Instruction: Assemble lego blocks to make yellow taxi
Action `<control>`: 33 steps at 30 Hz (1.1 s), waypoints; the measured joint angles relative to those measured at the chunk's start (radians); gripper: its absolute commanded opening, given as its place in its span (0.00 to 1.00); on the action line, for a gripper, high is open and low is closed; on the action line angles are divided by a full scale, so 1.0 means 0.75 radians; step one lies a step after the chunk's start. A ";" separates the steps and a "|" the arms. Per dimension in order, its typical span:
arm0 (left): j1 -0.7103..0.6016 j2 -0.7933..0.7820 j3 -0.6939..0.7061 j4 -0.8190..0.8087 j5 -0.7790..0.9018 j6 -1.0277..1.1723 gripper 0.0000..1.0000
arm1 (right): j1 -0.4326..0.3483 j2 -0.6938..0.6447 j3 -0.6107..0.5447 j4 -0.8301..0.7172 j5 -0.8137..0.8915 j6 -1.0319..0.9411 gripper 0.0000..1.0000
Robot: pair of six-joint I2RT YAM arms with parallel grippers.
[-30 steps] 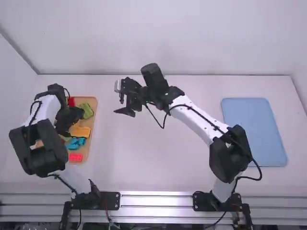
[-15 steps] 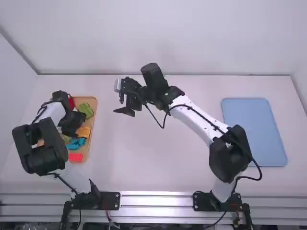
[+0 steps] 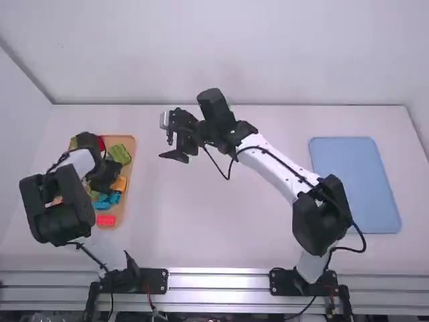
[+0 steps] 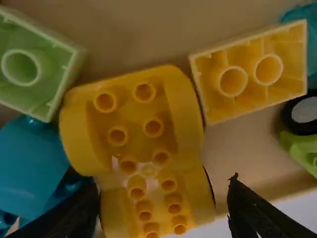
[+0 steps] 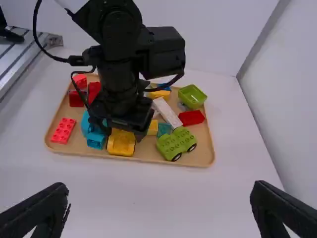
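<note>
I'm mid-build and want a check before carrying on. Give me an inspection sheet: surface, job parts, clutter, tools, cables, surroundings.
Surface: white table; damage, nothing seen.
Job parts: yellow car body, studs up, and yellow brick, hollow side up, in the wooden tray.
Clutter: green wheeled piece, red brick, white piece and others share the tray; blue board lies at the table's right.
Left tool: open, at the yellow car body.
Right tool: open, nothing between its fingers.
Cables: black cable bows out beside the right arm; possible snag.
Surroundings: metal rail along the near edge, plain walls; people, nothing seen.
</note>
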 measured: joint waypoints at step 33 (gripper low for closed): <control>-0.072 -0.007 -0.077 0.104 -0.057 -0.279 0.43 | 0.000 0.000 0.000 -0.036 -0.001 0.004 0.98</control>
